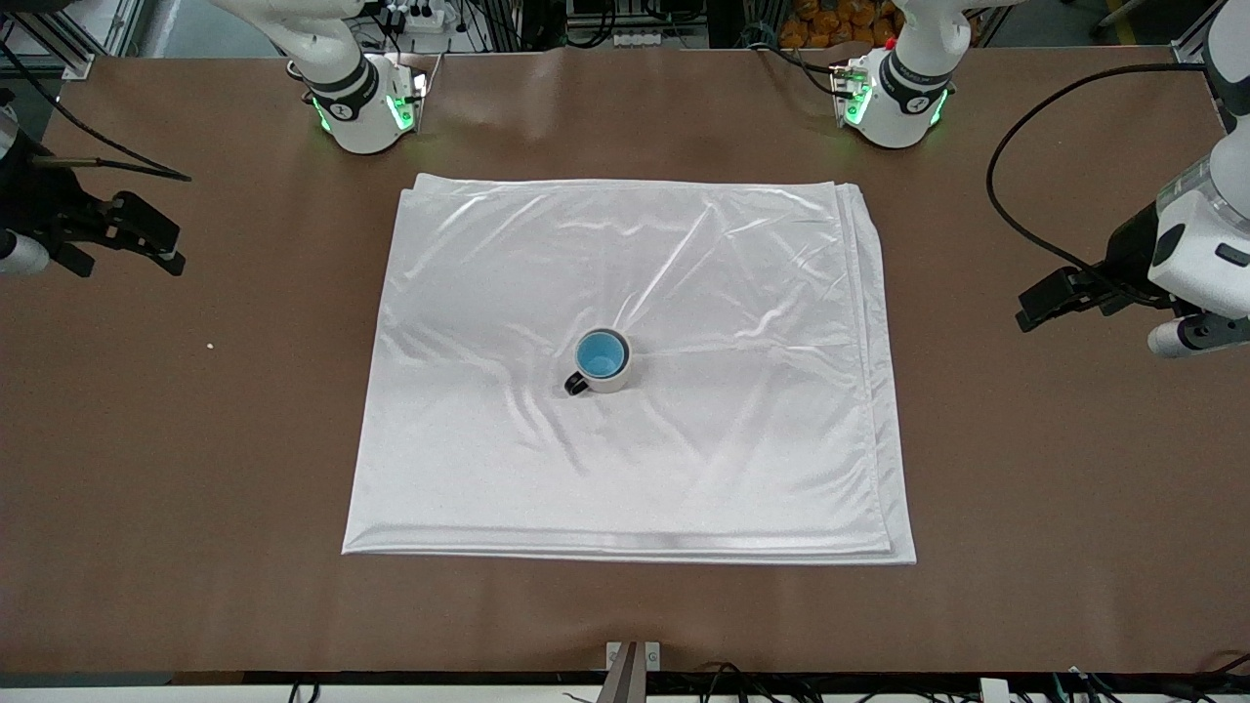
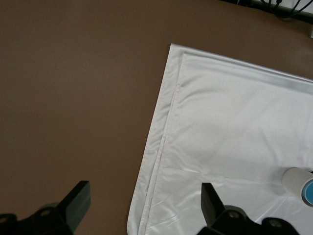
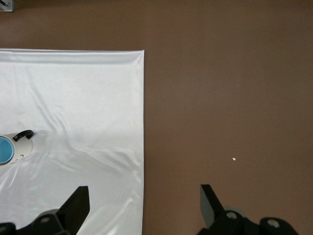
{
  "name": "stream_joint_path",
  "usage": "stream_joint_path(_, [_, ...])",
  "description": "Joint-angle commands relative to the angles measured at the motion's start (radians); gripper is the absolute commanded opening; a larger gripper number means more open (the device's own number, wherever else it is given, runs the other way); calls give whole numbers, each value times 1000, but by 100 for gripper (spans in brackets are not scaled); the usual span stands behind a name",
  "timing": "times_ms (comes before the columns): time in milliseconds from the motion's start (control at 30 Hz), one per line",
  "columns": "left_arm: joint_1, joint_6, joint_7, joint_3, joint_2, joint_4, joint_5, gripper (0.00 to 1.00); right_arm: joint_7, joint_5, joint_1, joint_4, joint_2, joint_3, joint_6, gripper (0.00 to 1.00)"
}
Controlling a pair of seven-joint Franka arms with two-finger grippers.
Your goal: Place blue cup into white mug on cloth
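Upright, the cup (image 1: 600, 352) sits inside the mug (image 1: 613, 376) mid-cloth (image 1: 742, 322), handle toward the front camera. Both tools, left (image 1: 1050, 299) and right (image 1: 146, 244), hang open over bare counter (image 1: 195, 439) at their ends.

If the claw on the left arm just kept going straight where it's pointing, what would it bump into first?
Probably the bare brown table. The left gripper hangs open and points downward over the table just off the edge of the cloth. One finger might catch that cloth edge; depth is unclear. The white mug lies well aside.
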Motion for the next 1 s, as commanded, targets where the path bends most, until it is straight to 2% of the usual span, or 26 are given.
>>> stream_joint_path(0, [35,110,64,-8,-122,-179,-23,100,-5,-28,0,1,-13,2,-31,100])
stream_joint_path(200, [35,110,79,0,-121,-177,-15,100,-4,-30,-3,1,-11,3,-31,100])
stream_joint_path(533, [72,99,220,0,-121,-164,-1,100,-7,-28,-17,-1,-10,3,-34,100])
stream_joint_path(967, [70,89,223,-8,-122,-160,5,100,-2,-26,-32,-7,-7,3,-30,100])
